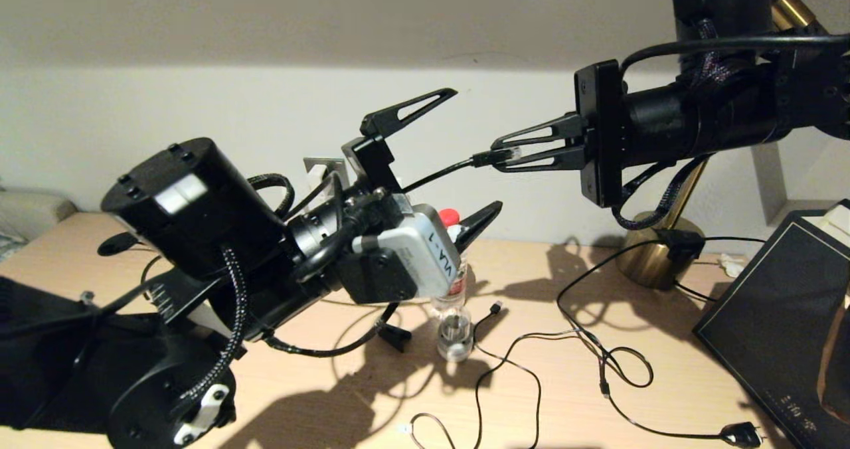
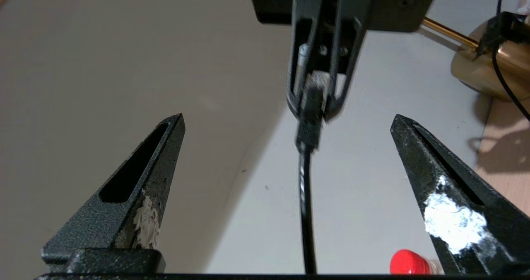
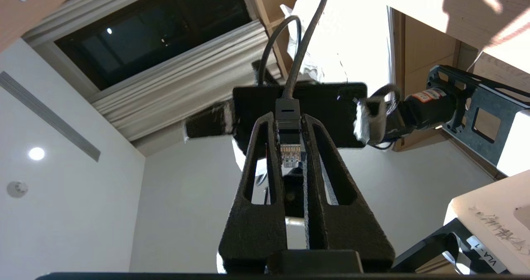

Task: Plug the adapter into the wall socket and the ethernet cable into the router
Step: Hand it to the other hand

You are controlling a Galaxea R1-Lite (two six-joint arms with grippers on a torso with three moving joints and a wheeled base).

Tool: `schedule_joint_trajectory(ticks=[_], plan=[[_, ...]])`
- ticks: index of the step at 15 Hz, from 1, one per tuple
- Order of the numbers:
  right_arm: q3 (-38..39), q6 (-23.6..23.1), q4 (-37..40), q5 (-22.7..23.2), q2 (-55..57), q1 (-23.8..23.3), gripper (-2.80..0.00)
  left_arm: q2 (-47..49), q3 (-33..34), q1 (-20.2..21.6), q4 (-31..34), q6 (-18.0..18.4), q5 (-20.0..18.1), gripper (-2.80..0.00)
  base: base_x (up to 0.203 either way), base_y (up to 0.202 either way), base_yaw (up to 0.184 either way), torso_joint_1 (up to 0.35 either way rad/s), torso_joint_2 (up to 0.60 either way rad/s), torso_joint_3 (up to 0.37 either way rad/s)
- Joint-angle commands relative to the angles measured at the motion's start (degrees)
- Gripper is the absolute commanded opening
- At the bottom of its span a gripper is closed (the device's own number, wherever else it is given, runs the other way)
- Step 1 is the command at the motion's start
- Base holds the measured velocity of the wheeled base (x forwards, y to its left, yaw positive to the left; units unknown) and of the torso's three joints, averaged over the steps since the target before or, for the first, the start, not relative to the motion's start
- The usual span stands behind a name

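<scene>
The only writing I can read is "VLA-1" on the white camera housing (image 1: 425, 253) strapped to my left wrist; the same label shows on a white block in the right wrist view. The dark box (image 1: 777, 323) at the desk's right edge carries faint print too small to make out.

On the desk (image 1: 319, 396) stand a clear bottle with a red cap (image 1: 455, 316), just below my left pincer, and a brass lamp base (image 1: 657, 250) near the back edge on the right. Thin black cords (image 1: 597, 362) loop across the front right part, one ending in a black plug (image 1: 740, 434) at the front edge. A corner of the grey wall socket (image 1: 325, 168) peeks out behind my left arm on the back wall, mostly hidden by it. I cannot pick out the router or the adapter.

My right pincer (image 1: 508, 151) reaches in from the upper right, held level above the desk, narrow and clamped on the connector of the ethernet cable (image 1: 438, 173); the clear tip with its gold contacts (image 3: 290, 153) sits between my fingers (image 3: 254, 197). The cable runs from there toward my left wrist. My left pincer (image 1: 475, 157) faces it, spread wide and holding nothing, one finger above the cable and one below.
</scene>
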Motion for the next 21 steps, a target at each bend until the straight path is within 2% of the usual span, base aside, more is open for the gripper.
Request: schedule_joint_trajectory(ticks=[1, 4, 9, 13, 14, 21], plan=[[0.1, 0.4, 0.1, 0.3, -0.2, -0.1, -2.8, 0.4, 0.5, 0.3, -0.5, 0.3, -0.9, 0.0, 0.0, 0.0, 0.0, 0.0, 0.0, 0.0], [0.3, 0.4, 0.2, 0.3, -0.3, 0.0, -2.8, 0.5, 0.5, 0.4, -1.3, 0.0, -3.3, 0.0, 0.0, 0.0, 0.0, 0.0, 0.0, 0.0], [0.5, 0.2, 0.2, 0.3, -0.2, 0.0, -2.8, 1.5, 0.0, 2.0, -1.5, -0.4, -4.2, 0.0, 0.0, 0.0, 0.0, 0.0, 0.0, 0.0], [0.6, -0.3, 0.2, 0.3, -0.2, 0.0, -2.8, 2.7, 0.2, 2.5, -3.8, -2.1, -4.2, 0.0, 0.0, 0.0, 0.0, 0.0, 0.0, 0.0], [0.6, -0.3, 0.2, 0.3, -0.2, 0.0, -2.8, 3.0, 0.0, 2.5, -3.9, -2.2, -4.2, -2.8, 0.0, 0.0, 0.0, 0.0, 0.0, 0.0], [0.5, -0.4, 0.1, 0.3, 0.5, 0.0, -2.8, 3.0, 0.0, 2.1, -3.9, -2.5, -4.2, -2.8, 0.0, 0.0, 0.0, 0.0, 0.0, 0.0]])
